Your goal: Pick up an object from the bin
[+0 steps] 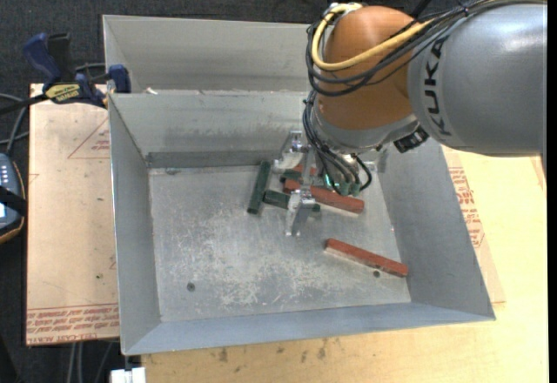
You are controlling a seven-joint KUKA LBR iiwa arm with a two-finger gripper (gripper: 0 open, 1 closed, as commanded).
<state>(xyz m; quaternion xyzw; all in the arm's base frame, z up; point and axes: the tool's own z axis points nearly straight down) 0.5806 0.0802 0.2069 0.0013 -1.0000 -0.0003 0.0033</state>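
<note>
My gripper (pixel 297 197) is low in the bin's middle, under the arm's orange cover. A dark green bar (pixel 258 188) lies tilted just to its left. A short dark green piece (pixel 278 198) touches the gripper's left side. A red-brown bar (pixel 339 201) lies against its right side, partly hidden by the wrist. Whether any of these is held is hidden from me.
A second, longer red-brown bar (pixel 366 257) lies on the bin floor toward the front right, apart from the gripper. The floor's left and front show bare, scuffed metal. The arm and its cables cover the back right of the bin.
</note>
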